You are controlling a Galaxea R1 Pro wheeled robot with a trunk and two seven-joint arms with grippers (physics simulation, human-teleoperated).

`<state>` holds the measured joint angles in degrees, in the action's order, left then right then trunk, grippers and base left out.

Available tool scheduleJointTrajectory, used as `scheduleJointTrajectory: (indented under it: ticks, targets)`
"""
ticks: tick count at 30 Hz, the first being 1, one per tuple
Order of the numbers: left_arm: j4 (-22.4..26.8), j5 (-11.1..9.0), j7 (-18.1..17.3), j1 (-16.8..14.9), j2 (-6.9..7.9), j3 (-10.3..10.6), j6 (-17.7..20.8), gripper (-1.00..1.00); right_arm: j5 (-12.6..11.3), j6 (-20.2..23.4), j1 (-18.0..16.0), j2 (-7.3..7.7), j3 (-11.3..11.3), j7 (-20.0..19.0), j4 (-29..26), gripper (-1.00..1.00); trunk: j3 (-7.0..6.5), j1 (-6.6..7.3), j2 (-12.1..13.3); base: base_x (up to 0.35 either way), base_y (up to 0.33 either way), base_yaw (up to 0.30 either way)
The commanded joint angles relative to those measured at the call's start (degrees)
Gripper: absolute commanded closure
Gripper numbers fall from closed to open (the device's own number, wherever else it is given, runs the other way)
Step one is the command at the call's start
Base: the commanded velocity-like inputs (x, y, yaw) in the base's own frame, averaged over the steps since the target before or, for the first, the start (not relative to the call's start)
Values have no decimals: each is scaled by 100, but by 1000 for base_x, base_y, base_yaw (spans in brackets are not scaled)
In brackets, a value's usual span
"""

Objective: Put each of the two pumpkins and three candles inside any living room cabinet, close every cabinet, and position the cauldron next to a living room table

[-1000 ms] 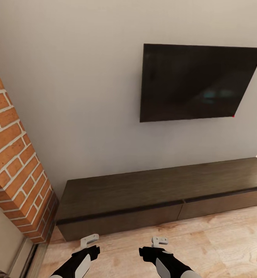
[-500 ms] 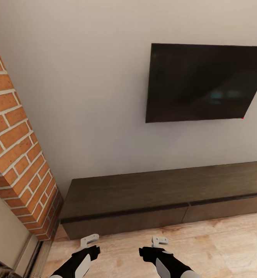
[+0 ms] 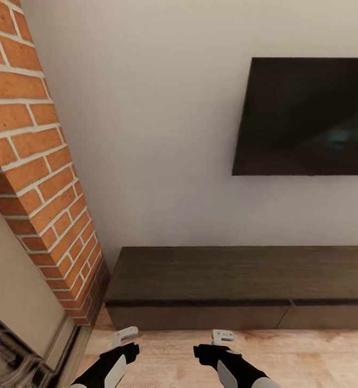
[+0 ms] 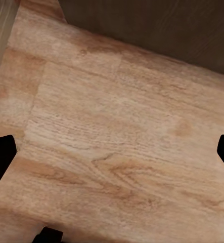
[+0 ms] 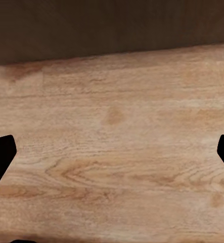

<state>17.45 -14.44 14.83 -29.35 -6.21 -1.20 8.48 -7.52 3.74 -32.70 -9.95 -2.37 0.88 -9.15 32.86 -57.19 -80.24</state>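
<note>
We look down on a light wooden plank floor (image 4: 117, 142) with visible grain and a few darker knots. Along one edge of the floor stands the dark brown front of the cabinet (image 4: 157, 25), meeting the boards. The left gripper (image 4: 112, 152) shows two black fingertips (image 4: 0, 157), set wide apart with nothing between them.

Black arms (image 3: 230, 362) — grey-white panels, pale fingers (image 3: 222, 337)

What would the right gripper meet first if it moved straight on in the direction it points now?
Probably the wooden floor: the right gripper, open and empty, looks down on bare planks. The cabinet lies beyond them, at the view's edge. Depth is hard to judge.
</note>
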Motion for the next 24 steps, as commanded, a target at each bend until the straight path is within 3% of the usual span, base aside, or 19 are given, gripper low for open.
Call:
scheduleJointTrajectory:
  ticks: [1, 12, 24]
  targets:
    - [12, -15, 20, -1, -3, -10, 31, -100, -57, 30, 0, 1, -27, 9, -14, -100, 5, 0, -3, 1, 0, 95]
    - [12, -7, 20, -1, -3, -5, 31, -100, -57, 30, 0, 1, -27, 9, -14, -100, 5, 0, -3, 14, -129, 16]
    - [12, -7, 20, -1, -3, -3, 31, -100, -57, 27, 0, 1, -27, 2, -13, -100, 5, 0, -3, 33, -17, 0]
